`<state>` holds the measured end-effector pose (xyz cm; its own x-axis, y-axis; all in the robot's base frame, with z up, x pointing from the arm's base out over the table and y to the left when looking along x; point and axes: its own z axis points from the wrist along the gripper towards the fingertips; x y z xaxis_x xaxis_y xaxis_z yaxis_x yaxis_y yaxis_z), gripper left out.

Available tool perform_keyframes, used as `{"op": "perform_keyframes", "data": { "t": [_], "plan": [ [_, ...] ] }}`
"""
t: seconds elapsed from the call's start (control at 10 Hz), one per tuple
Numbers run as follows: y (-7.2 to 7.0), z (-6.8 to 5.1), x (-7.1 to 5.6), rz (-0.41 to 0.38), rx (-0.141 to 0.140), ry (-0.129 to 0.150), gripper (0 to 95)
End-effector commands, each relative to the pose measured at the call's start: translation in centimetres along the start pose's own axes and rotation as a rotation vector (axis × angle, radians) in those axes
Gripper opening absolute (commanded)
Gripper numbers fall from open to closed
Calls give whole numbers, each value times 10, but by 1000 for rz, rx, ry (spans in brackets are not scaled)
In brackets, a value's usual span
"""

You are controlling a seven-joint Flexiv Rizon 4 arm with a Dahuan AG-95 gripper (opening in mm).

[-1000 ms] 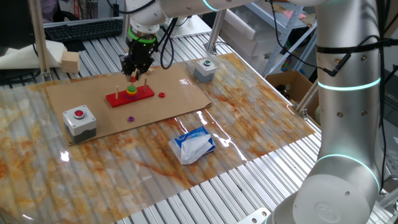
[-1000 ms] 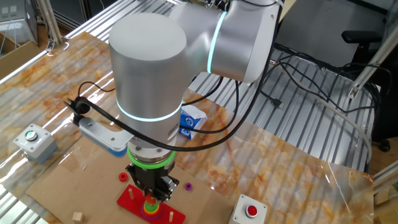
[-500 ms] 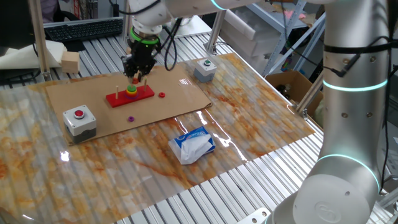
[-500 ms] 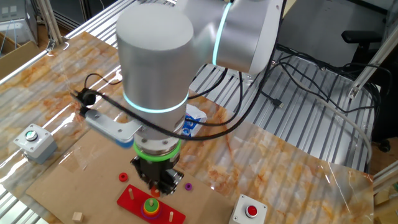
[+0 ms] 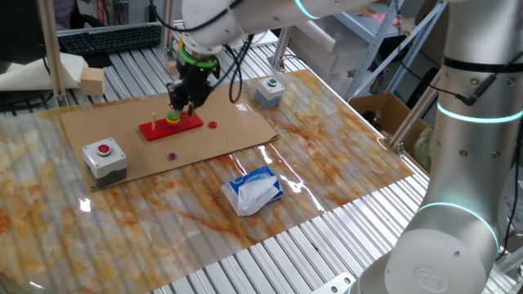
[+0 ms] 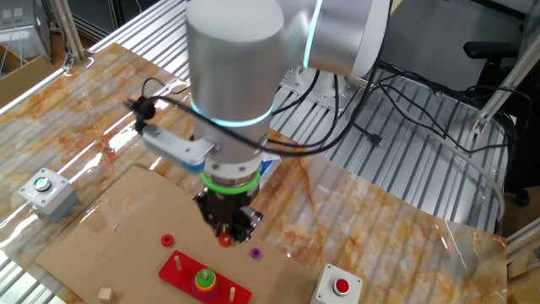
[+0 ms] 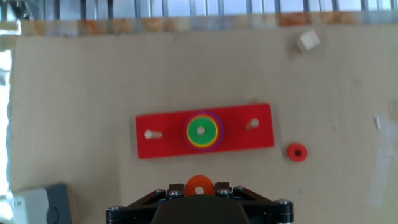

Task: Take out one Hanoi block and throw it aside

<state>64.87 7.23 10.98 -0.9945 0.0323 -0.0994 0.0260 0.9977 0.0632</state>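
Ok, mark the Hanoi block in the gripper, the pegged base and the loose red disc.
Hanoi block [image 7: 199, 185]: hand view, its orange face between the fingers.
Pegged base [image 7: 166, 134]: hand view, bare red top left of the ring stack.
Loose red disc [image 7: 296, 152]: hand view, its rim.

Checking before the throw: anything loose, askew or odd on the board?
Two discs lie loose on the cardboard, off the pegs: a dark red one and a small purple one. The tool grips the orange-red disc.
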Motion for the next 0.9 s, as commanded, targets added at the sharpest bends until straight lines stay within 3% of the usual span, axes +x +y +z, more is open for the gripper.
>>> {"op": "perform_keyframes", "data": {
  "t": [0.1, 0.2, 0.6, 0.9],
  "plan": [
    [0, 0, 3, 25, 7, -5, 570],
    [0, 0, 3, 27, 7, -7, 760],
    [0, -1, 3, 27, 10, -22, 760],
    [-2, -18, 3, 38, 9, -9, 760]
  ]
}}
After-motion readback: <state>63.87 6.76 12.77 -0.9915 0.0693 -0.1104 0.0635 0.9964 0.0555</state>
